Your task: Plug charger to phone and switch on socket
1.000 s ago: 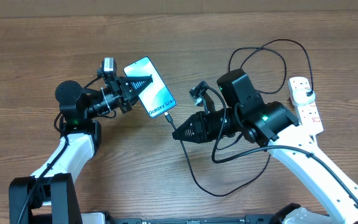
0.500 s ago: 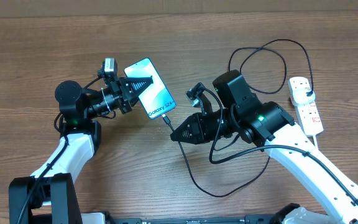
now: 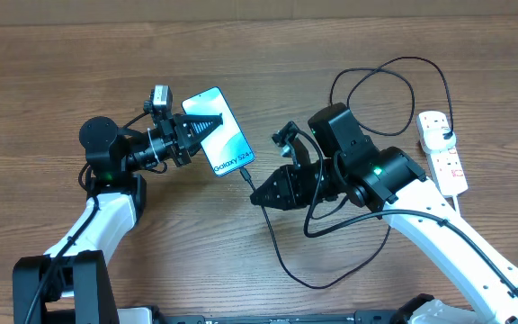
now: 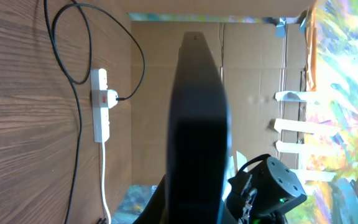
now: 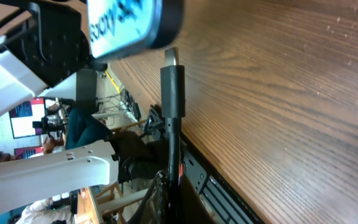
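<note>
1. Left end effector (image 3: 203,122) pinches phone (image 3: 227,142); right end effector (image 3: 259,192) pinches charger (image 5: 172,81), tip just short of phone's bottom edge.
2. Risk: slight misalignment jams tip against edge, pushing phone from grip.

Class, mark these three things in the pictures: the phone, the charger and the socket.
phone (image 3: 230,139): overhead view, on its light blue screen.
charger (image 5: 173,87): right wrist view, on the black plug body at its free end.
socket (image 3: 448,155): overhead view, on its white casing.
</note>
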